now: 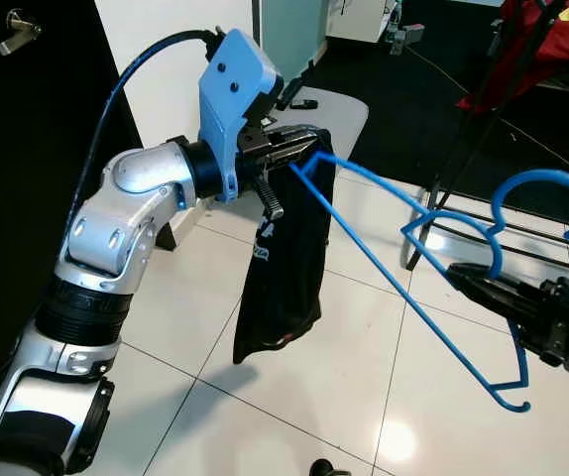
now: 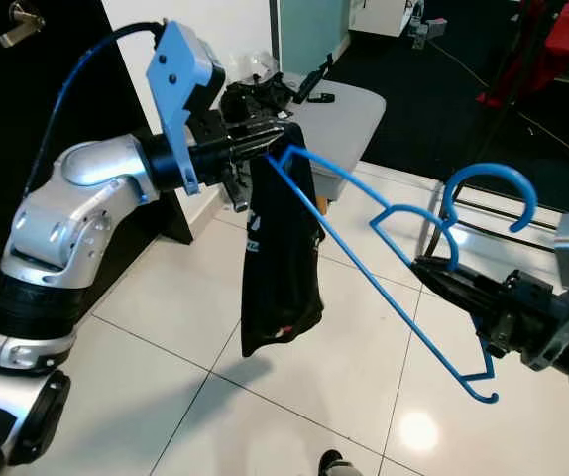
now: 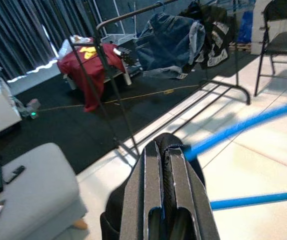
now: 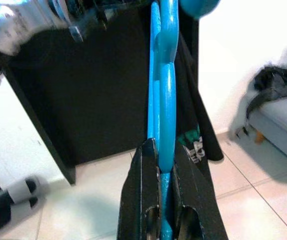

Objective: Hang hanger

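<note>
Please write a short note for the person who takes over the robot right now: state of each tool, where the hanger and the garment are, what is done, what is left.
Left tool: shut on the black garment at one end of the blue hanger, raised in front of the robot.
Right tool: shut on the hanger near its neck, just below the hook.
The hanger is in the air between both tools, tilted. The garment hangs bunched from the left end, not spread over both arms.
Done: hanger and garment are lifted.
Left: the hook is on no rail yet. A clothes rack stands ahead on the robot's right; probably carry the hanger there and hook it.
</note>
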Robot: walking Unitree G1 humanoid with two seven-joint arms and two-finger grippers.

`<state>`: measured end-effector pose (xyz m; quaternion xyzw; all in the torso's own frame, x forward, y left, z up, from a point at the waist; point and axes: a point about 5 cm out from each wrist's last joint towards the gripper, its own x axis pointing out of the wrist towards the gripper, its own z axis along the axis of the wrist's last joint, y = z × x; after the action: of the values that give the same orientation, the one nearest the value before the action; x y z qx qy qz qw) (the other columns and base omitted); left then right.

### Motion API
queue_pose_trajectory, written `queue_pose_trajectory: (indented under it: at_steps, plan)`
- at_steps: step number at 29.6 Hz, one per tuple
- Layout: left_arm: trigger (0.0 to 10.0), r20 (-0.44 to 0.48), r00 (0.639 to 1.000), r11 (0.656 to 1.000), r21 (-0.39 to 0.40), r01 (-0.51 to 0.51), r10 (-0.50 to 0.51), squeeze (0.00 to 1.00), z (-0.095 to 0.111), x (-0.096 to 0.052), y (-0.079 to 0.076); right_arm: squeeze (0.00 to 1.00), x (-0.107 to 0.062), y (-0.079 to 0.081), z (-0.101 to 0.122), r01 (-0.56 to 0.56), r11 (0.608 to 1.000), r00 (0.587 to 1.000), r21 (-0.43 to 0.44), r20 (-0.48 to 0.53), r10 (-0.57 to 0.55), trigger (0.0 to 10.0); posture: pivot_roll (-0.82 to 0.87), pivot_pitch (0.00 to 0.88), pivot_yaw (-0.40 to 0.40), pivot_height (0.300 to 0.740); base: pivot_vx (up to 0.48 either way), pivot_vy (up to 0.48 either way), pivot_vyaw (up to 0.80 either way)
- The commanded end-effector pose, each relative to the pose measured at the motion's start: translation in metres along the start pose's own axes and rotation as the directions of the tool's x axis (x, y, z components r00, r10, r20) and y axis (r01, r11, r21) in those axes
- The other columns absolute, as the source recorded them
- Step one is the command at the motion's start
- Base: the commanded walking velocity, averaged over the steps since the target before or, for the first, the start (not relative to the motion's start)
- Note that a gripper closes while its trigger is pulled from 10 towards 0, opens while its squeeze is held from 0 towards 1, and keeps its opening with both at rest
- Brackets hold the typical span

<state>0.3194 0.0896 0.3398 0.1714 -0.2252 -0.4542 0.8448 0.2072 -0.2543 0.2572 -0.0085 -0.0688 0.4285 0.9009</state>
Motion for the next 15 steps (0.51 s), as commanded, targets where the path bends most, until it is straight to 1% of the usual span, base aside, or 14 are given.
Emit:
queue_pose_trajectory:
  at_steps: [1,3,6,8,9,10,12,15]
  plan:
    - [10.0,-0.009,0.999,0.999,0.040,0.032,-0.032,0.00,0.000,-0.001,-0.005,0.00,-0.003,-0.001,0.009,0.001,1.000,0.998,-0.005,0.062,0.000,10.0,-0.04,0.192,0.024,0.740,0.000,0.000,0.00]
    - [10.0,-0.007,0.999,0.998,0.050,0.035,-0.035,0.00,0.000,-0.002,-0.006,0.00,-0.004,-0.002,0.009,0.006,1.000,0.998,-0.007,0.064,-0.006,10.0,-0.04,0.192,0.024,0.740,0.000,0.000,0.00]
    - [10.0,0.004,0.999,0.997,0.065,0.050,-0.051,0.00,0.003,-0.002,-0.008,0.00,-0.005,-0.005,0.006,0.033,0.999,0.999,-0.015,0.041,-0.032,10.0,-0.04,0.193,0.022,0.740,0.000,0.000,0.00]
    - [10.0,0.036,0.998,0.996,0.061,0.059,-0.061,0.00,0.007,-0.002,-0.010,0.00,-0.006,-0.009,0.001,0.060,0.998,0.998,-0.019,0.000,-0.060,10.0,-0.04,0.193,0.020,0.740,0.000,0.000,0.00]
    - [10.0,0.036,0.998,0.996,0.061,0.059,-0.061,0.00,0.007,-0.002,-0.010,0.00,-0.006,-0.009,0.001,0.060,0.998,0.998,-0.019,0.000,-0.060,10.0,-0.04,0.193,0.020,0.740,0.000,0.000,0.00]
    - [10.0,0.074,0.994,0.996,0.052,0.074,-0.078,0.00,0.012,-0.002,-0.013,0.00,-0.006,-0.010,-0.004,0.071,0.997,0.997,-0.018,-0.031,-0.072,10.0,-0.04,0.193,0.018,0.740,0.000,0.000,0.00]
    - [10.0,0.108,0.988,0.993,0.051,0.102,-0.107,0.00,0.016,0.000,-0.016,0.00,-0.006,-0.012,-0.009,0.075,0.997,0.994,-0.019,-0.073,-0.076,10.0,-0.04,0.193,0.017,0.740,0.000,0.000,0.00]
    - [10.0,0.114,0.987,0.993,0.051,0.109,-0.114,0.00,0.016,0.000,-0.017,0.00,-0.006,-0.012,-0.010,0.076,0.997,0.993,-0.020,-0.084,-0.077,10.0,-0.04,0.193,0.017,0.740,0.000,0.000,0.00]
